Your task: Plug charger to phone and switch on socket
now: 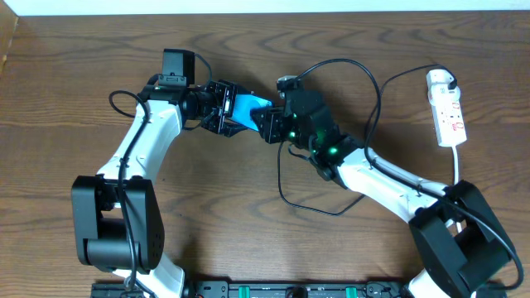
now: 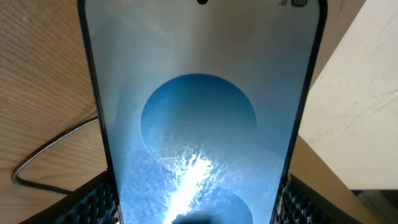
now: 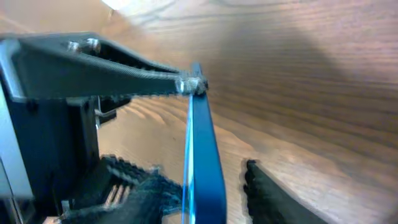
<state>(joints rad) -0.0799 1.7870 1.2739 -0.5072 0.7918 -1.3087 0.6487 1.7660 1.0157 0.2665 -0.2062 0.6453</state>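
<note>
Overhead view with both wrist views. The left gripper (image 1: 232,109) is pinched on the phone (image 1: 251,106), held clear of the table (image 1: 83,50) with its long axis running from 9 to 3 o'clock. The free end points at 3 o'clock toward the right gripper (image 1: 269,122), just beside it. In the right wrist view the phone stands edge-on between that gripper's fingers (image 3: 273,193), with a gap on one side. They are not pinching it.

The charger's cable (image 1: 379,91) loops at 6 o'clock of the right gripper; its tip cannot be made out. The socket (image 1: 448,109) lies well apart at 3 o'clock, long axis 12 to 6. The right arm is the nearer one, both to the phone's free end and to the socket.
</note>
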